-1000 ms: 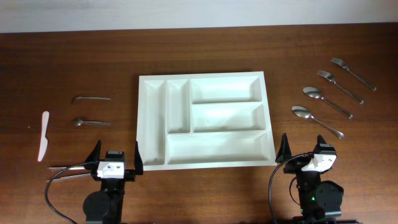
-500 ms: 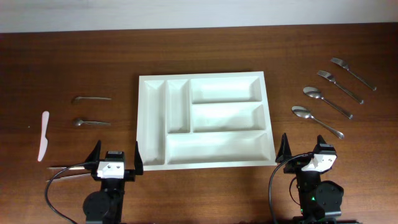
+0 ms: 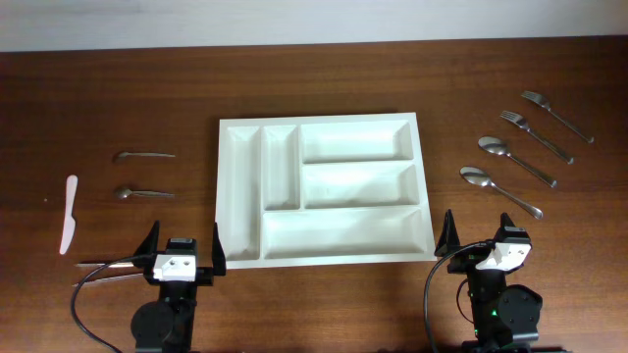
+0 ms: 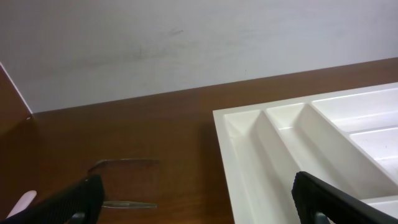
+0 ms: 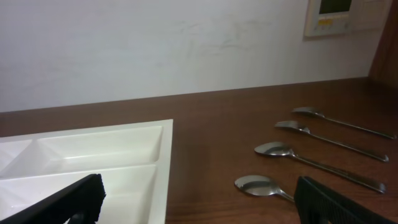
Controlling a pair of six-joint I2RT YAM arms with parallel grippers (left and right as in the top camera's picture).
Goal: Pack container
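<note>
Overhead cam: container (image 3: pixel 343 232) sits mid-frame on the brown table (image 3: pixel 118 88), its compartments showing bare white. I've got the left gripper (image 3: pixel 184 237) at lower left, just off the container's bottom-left corner, and the right gripper (image 3: pixel 479 235) at lower right by the other bottom corner. Both are spread wide w/ nothing held; the wrist cams show the black fingers (image 4: pixel 84 198) at the frame edges w/ table, container and utensils between. At left of frame: two small spoons (image 3: pixel 144 155), a white plastic knife (image 3: pixel 70 213), and two thin utensils beside the left gripper. At right: two big spoons (image 3: pixel 500 190) and two forks (image 3: pixel 536 135). Right wrist cam, upper right: wall panel (image 5: pixel 339 15), text too small to read.
</note>
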